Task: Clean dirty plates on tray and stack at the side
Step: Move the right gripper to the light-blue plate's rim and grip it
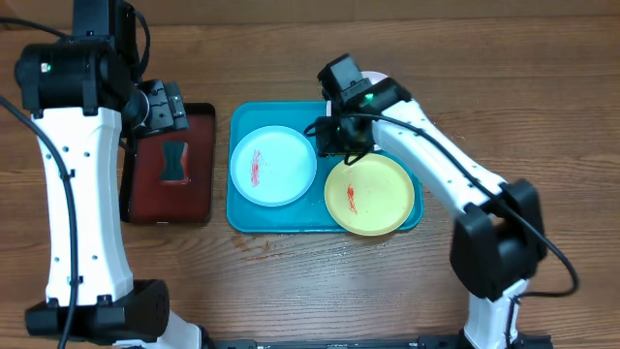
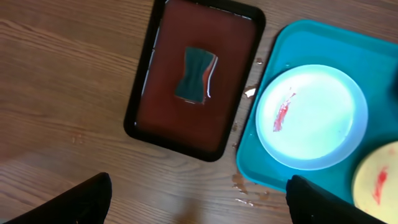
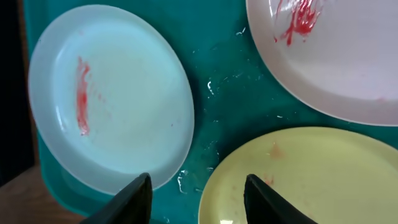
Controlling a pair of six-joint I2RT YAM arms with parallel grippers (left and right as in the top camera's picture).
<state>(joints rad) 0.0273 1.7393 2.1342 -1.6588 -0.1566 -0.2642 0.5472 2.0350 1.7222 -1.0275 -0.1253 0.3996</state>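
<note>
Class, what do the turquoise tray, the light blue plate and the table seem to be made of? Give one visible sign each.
Tray: probably glossy plastic, moulded rounded rim. Light blue plate: likely smooth plastic, soft sheen. Table: wood or wood-look laminate, grain lines.

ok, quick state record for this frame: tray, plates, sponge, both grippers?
tray: turquoise tray, holds all three plates
light blue plate: red smear, uncleaned
yellow plate: red-orange smear
white plate: red smear, mostly hidden under the right arm in the overhead view
black tray: beside the turquoise tray, sponge lying in it
left gripper: open, empty, near the black tray
right gripper: jaws apart, empty, above the gap between the light blue and yellow plates
stack: not started
</note>
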